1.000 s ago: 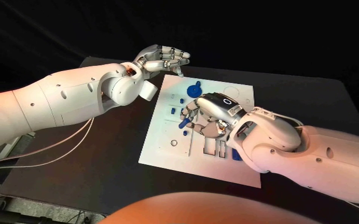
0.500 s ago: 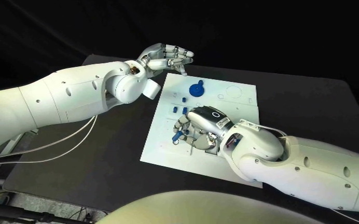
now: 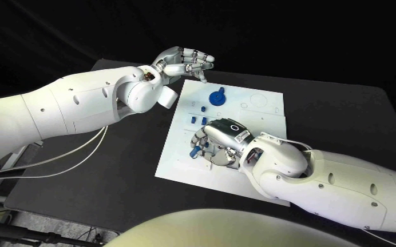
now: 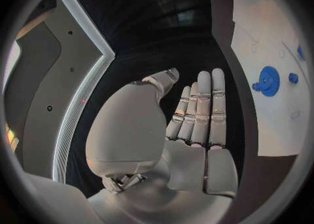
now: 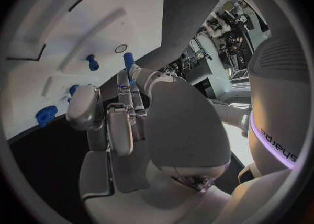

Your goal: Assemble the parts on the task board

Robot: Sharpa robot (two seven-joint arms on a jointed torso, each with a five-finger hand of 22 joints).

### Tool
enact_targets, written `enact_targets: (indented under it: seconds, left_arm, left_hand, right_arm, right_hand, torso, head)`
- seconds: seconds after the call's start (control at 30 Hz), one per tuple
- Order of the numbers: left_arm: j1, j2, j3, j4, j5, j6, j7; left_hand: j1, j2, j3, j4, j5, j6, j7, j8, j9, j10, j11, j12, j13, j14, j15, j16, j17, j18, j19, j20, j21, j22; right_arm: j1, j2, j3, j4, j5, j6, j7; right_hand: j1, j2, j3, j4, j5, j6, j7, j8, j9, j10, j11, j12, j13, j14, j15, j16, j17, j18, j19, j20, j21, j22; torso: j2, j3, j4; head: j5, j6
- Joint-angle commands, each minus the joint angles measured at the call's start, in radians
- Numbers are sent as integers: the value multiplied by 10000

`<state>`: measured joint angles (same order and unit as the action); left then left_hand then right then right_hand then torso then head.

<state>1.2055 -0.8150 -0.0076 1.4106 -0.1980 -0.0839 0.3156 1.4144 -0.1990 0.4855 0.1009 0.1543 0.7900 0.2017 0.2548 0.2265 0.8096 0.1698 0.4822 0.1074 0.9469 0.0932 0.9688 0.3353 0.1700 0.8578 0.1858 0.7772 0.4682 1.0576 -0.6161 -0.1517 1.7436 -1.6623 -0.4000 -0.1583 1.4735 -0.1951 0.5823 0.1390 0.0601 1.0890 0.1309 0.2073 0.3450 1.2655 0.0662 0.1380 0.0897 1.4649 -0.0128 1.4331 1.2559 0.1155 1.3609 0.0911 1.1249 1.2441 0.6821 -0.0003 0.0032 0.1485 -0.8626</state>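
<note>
From the head view, the white task board [image 3: 186,161] lies in the middle of the black table [image 3: 107,172]. The right hand [image 3: 216,142] is low over the board's middle, pinching a small blue part [image 3: 194,152]. A blue gear [image 3: 217,97] sits near the board's far edge. The left hand [image 3: 183,63] is up by the far left corner.

From the left wrist, the left hand's fingers [image 4: 201,110] are straight, close together and hold nothing.

From the right wrist, the part [image 5: 129,59] sits at the fingertips [image 5: 124,85].

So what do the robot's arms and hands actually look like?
Both arms are bulky, smooth white shells with small dark dots. The left arm trails thin pale cables. Each ends in a silver, segmented metal hand: left hand, right hand, whose back carries a shiny silver rounded shell.
</note>
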Motion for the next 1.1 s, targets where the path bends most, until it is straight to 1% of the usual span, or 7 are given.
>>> enact_targets:
  seconds: [0.03, 0.2, 0.4, 0.57, 0.83, 1.03, 1.1]
  left_arm:
    - [4, 19, 6, 10, 33, 189, 40]
    - [4, 13, 6, 10, 33, 200, 33]
    - [4, 2, 6, 19, 33, 211, 21]
    - [5, -8, 6, 24, 32, 212, 15]
    - [5, -23, 6, 34, 28, 224, 0]
    - [5, -26, 6, 39, 23, 244, -13]
    - [5, -27, 6, 41, 21, 245, -15]
  left_hand:
    - [-26, 59, -52, -9, -25, -61, 361, 34, 16, -73, 29, 31, 16, -65, 32, 62, 17, 129, 78, 22, -54, -15]
    - [-26, 59, -52, -9, -25, -61, 361, 34, 16, -73, 29, 31, 16, -65, 32, 62, 17, 129, 78, 22, -54, -15]
    - [-24, 61, -62, -5, -25, -77, 361, 57, 21, -95, 30, 64, 22, -74, 34, 66, 16, 128, 83, 24, -68, -25]
    - [-24, 61, -62, -5, -25, -77, 361, 57, 21, -95, 30, 64, 22, -74, 34, 66, 16, 128, 83, 24, -68, -25]
    - [-28, 62, -70, 2, -25, -88, 362, 71, 24, -110, 31, 83, 25, -81, 37, 68, 16, 128, 84, 25, -78, -32]
    - [-28, 62, -70, 2, -25, -88, 362, 71, 24, -110, 31, 83, 25, -81, 37, 68, 16, 128, 84, 25, -78, -32]
    - [-28, 62, -70, 2, -25, -88, 362, 71, 24, -110, 31, 83, 25, -81, 37, 68, 16, 128, 84, 25, -78, -32]
  right_arm:
    - [-32, 52, -5, -64, -399, 233, -94]
    - [-67, 76, -9, -103, -730, 304, -127]
    - [-87, 100, -13, -145, -942, 564, -235]
    - [-94, 119, -16, -181, -1064, 741, -352]
    - [-132, 211, -21, -202, -1285, 877, -486]
    - [-200, 303, -26, -214, -1373, 898, -521]
    - [-221, 328, -28, -223, -1355, 881, -504]
  right_hand:
    - [10, 121, 13, -52, 52, 46, 1, 24, 10, 61, -66, -66, 8, 442, -46, 38, 1, -136, -12, -57, -32, -7]
    - [-43, 120, 27, -73, 56, 30, 2, 32, 21, 62, -65, -84, 12, 443, -41, 42, 9, -139, -11, -54, -27, 2]
    - [-54, 115, 29, -82, 54, 27, 1, 34, 24, 64, -65, -87, 13, 444, -40, 45, 14, -142, -6, -53, -13, 14]
    - [-67, 109, 33, -94, 49, 23, 1, 37, 28, 65, -65, -92, 15, 445, -40, 47, 19, -136, -19, -52, -40, -4]
    - [-95, 102, 38, -107, 40, 13, 2, 40, 33, 64, -63, -102, 17, 442, -38, 42, 8, -134, -25, -50, -50, -8]
    - [-119, 90, 41, -121, 33, 1, 3, 40, 37, 63, -61, -111, 19, 440, -37, 39, 0, -131, -33, -49, -63, -14]
    - [-183, 55, 45, -148, 21, -35, 11, 35, 43, 55, -53, -135, 23, 433, -32, 27, -27, -124, -54, -45, -101, -35]
  torso:
    - [0, -5, 9]
    - [-3, -9, 10]
    - [-5, -22, 3]
    - [-8, -20, 11]
    - [-12, -21, 7]
    - [-9, -22, 10]
    - [-10, -21, 12]
  head:
    - [9, -29]
    - [10, -41]
    - [17, -77]
    - [17, -95]
    - [20, -101]
    - [14, -101]
    - [15, -101]
